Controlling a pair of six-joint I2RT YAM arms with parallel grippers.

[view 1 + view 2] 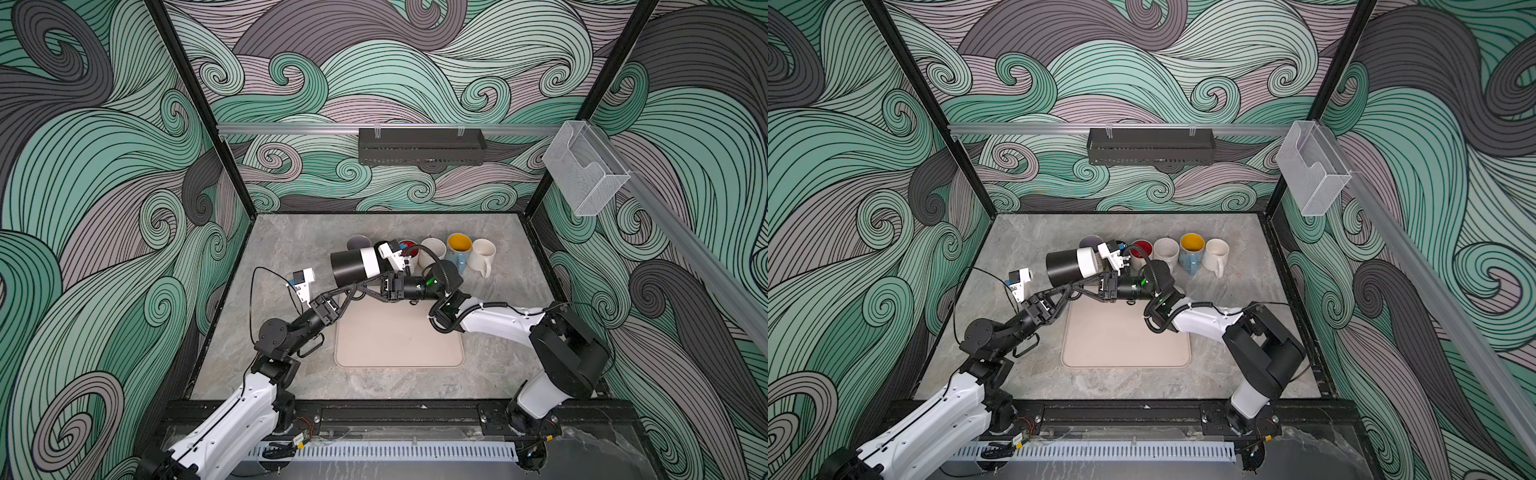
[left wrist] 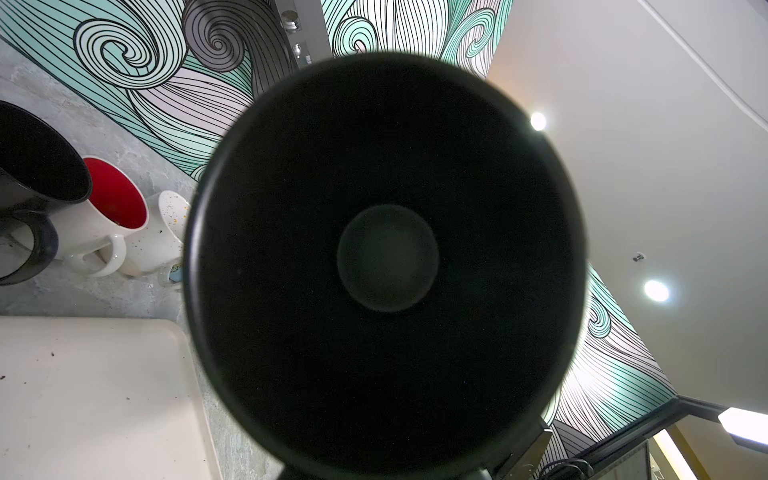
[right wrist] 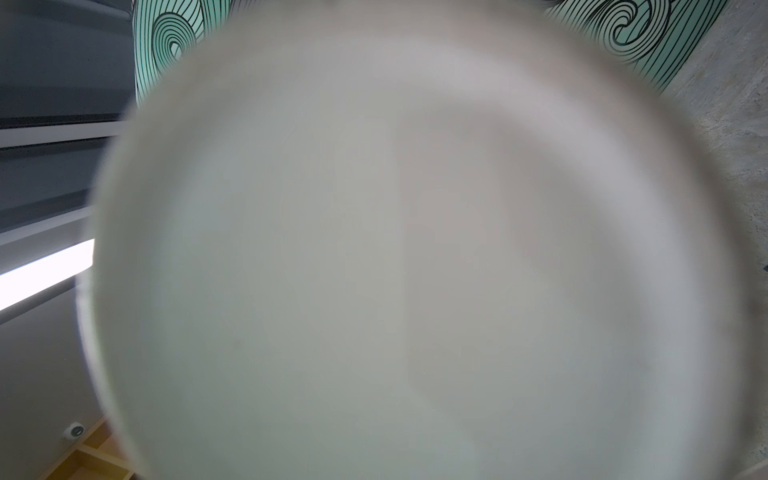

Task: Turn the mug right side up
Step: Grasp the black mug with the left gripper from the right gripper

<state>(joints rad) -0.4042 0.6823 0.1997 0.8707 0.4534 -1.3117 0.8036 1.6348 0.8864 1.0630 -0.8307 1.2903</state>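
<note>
A black mug (image 1: 353, 266) with a white band at its base hangs on its side above the far edge of the beige mat (image 1: 399, 336), its mouth facing left. The left wrist view looks straight into the mug's dark inside (image 2: 386, 257). The mug's blurred white base (image 3: 415, 249) fills the right wrist view. My right gripper (image 1: 368, 284) reaches in from the right beside the mug and is shut on it. From the left, my left gripper (image 1: 351, 291) comes in beside the mug's mouth. Both pairs of jaws show on the mug's near side, with part of its handle between them.
Behind the held mug, several upright mugs stand in a row: a dark one (image 1: 358, 242), a red-lined one (image 1: 409, 245), a speckled one (image 1: 432, 251), a blue one with a yellow inside (image 1: 459, 247) and a white one (image 1: 482, 255). A black basket (image 1: 422, 145) hangs on the back wall.
</note>
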